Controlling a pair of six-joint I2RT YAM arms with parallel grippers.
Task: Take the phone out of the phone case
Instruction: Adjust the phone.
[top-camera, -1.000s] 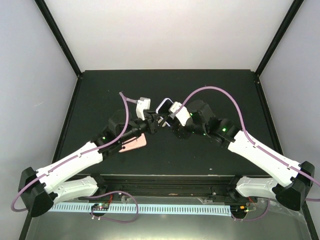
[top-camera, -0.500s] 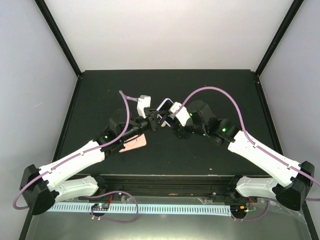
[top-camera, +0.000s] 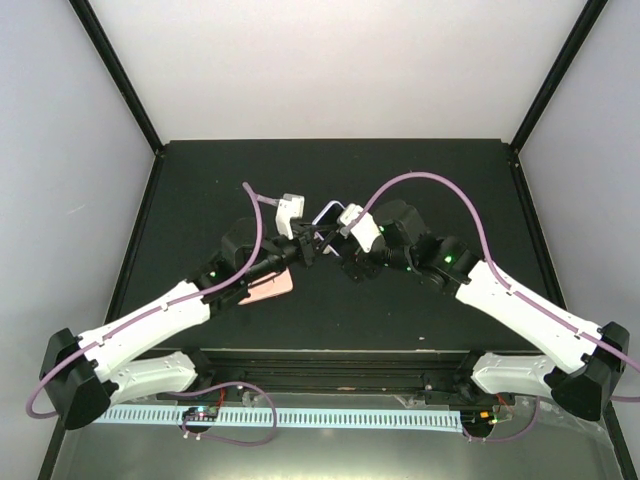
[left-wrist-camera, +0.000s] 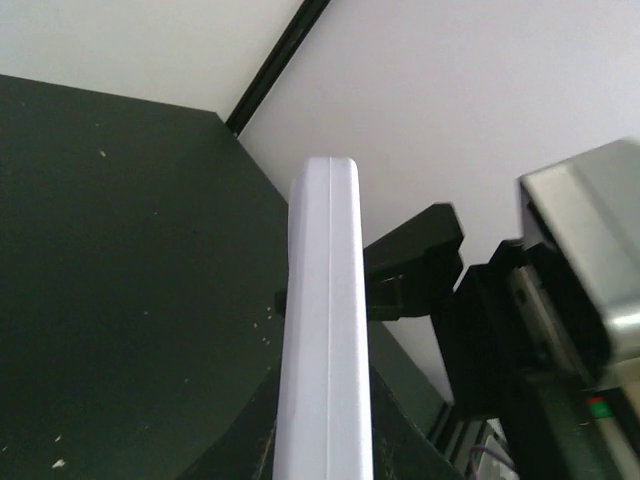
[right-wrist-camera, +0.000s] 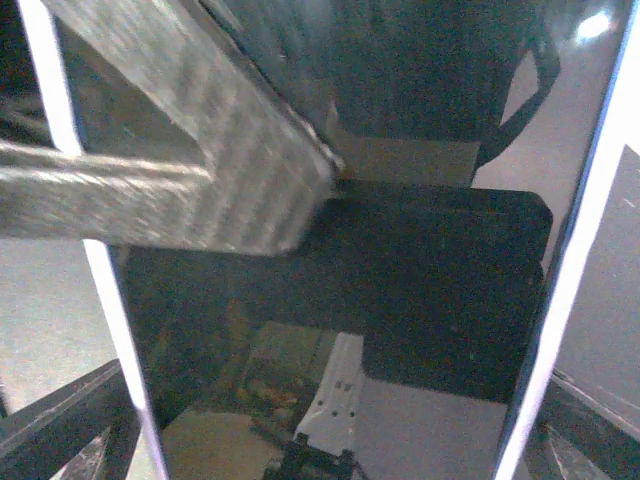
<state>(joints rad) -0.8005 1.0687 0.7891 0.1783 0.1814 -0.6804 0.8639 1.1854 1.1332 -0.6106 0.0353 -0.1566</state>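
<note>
Phone (top-camera: 331, 212) held in the air over the middle of the table (top-camera: 420, 170), between the two arms. The left gripper (top-camera: 312, 243) has just closed on its edge. Whether the right gripper (top-camera: 338, 240) grips or releases cannot be told. The pink case (top-camera: 272, 286) lies apart, nearer the table's front edge, so the removal appears done and a handover is likely in progress.

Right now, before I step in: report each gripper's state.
Left gripper: shut on the phone.
Right gripper: cannot be told whether it grips or releases.
</note>
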